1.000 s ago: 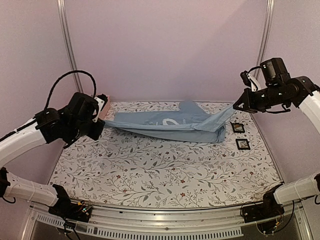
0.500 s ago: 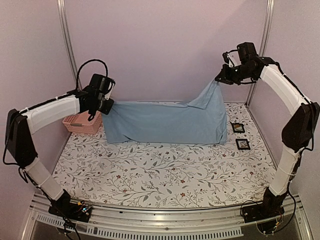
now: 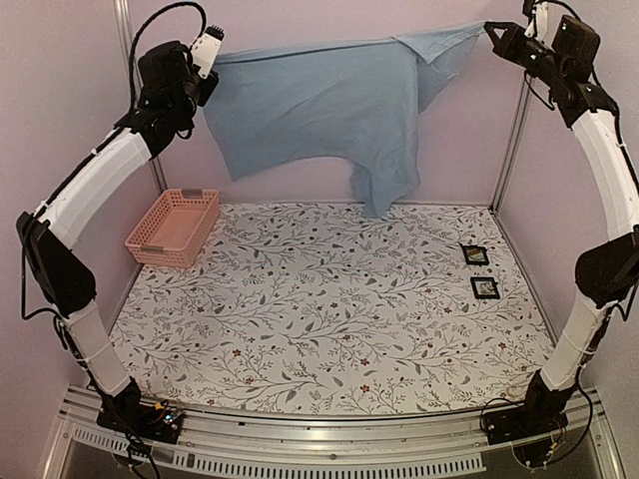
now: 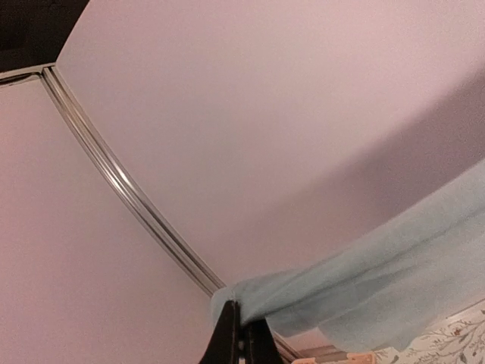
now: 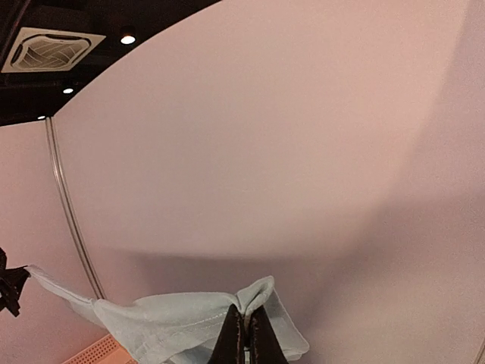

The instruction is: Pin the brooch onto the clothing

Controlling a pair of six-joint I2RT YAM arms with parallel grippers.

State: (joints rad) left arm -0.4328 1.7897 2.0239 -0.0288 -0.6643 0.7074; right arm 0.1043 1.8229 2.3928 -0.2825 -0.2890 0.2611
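Pink walls behind and at both sides, a metal post (image 3: 516, 130) in each rear corner, a flower-patterned table (image 3: 329, 339) below. At the table's left rear, close to the wall, a pink basket (image 3: 172, 228); near the right edge, two small black frames (image 3: 475, 254), one behind the other and slightly apart. Wide bare stretch of tabletop across the middle and front. High above the back edge, a light blue shirt (image 3: 310, 110), stretched between the two arms like washing on a line, plain blue face toward the top camera, hanging well clear of the table, with one fold drooping lowest right of the middle. Left gripper (image 3: 207, 72) up beside the left post, jaws pinched fully together on the shirt's upper left corner; in the left wrist view, dark fingertips (image 4: 226, 337) tight on a bunched fold of cloth. Right gripper (image 3: 496, 33) up near the right post, likewise clamped on the upper right corner, with cloth gathered at its closed fingertips (image 5: 233, 334) in the right wrist view. Both arms reaching steeply upward, close to the side walls.
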